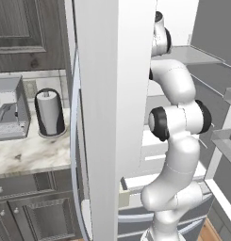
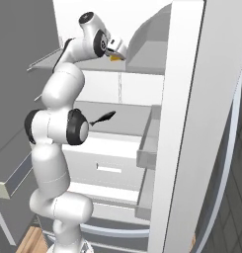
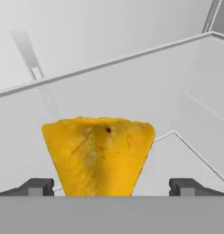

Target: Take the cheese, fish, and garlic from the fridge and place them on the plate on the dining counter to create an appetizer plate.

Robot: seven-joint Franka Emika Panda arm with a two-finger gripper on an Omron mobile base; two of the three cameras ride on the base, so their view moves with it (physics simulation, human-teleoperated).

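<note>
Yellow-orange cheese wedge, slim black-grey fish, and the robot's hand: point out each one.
Yellow-orange cheese wedge (image 3: 98, 157): hand view, middle of its front face.
Slim black-grey fish (image 2: 103, 117): right base view, mid-body, on the fridge shelf.
Hand (image 3: 111, 187): hand view, midway between its open fingertips.

The cheese (image 3: 98, 157) looks matt and slightly rough, its orange-yellow face mottled and pitted. The fridge (image 2: 142, 94) has smooth, plastic-looking grey-white walls and shelves with a soft sheen. Beside it, the wall counter (image 1: 27, 153) is polished veined marble above dark panelled wood cabinets (image 1: 37, 212).
</note>
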